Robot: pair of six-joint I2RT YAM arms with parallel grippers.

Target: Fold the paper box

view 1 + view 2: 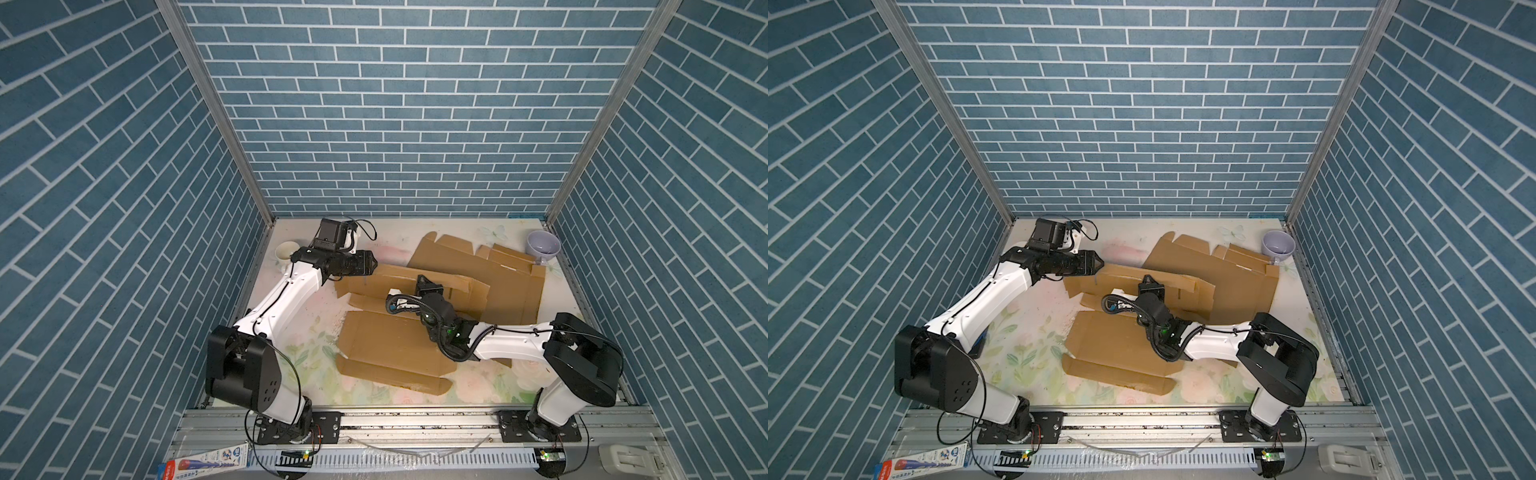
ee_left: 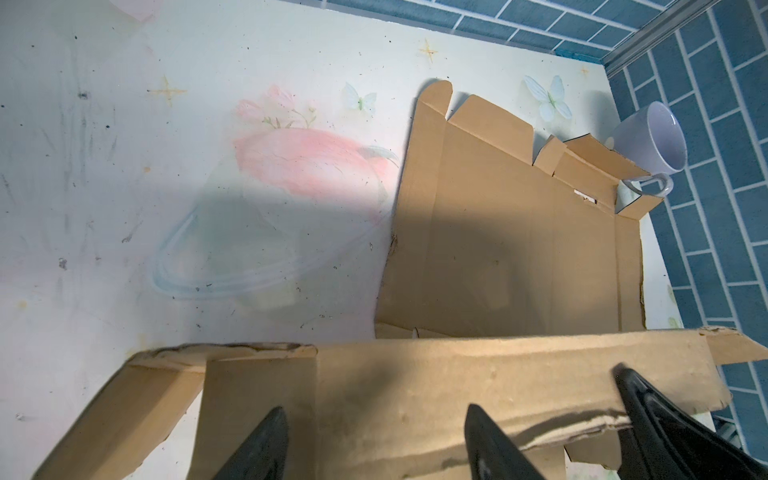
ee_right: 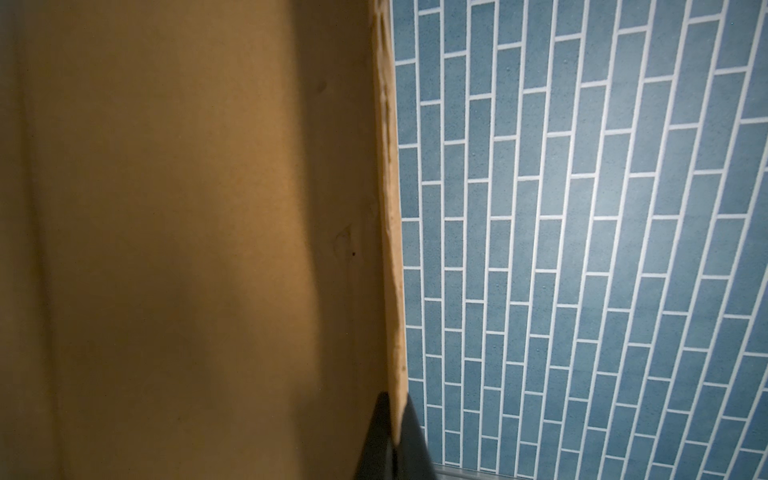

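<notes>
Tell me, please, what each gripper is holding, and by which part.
The right gripper is shut on the box, pinching the edge of a raised flap. The left gripper is open at the box's far edge, holding nothing.

My left arm [image 1: 286, 299] half-hides the white cup [image 1: 285, 251] in a top view; the right wrist view crops my right gripper [image 3: 392, 434]

Brown paper box [image 1: 386, 345], flat, partly folded
</notes>
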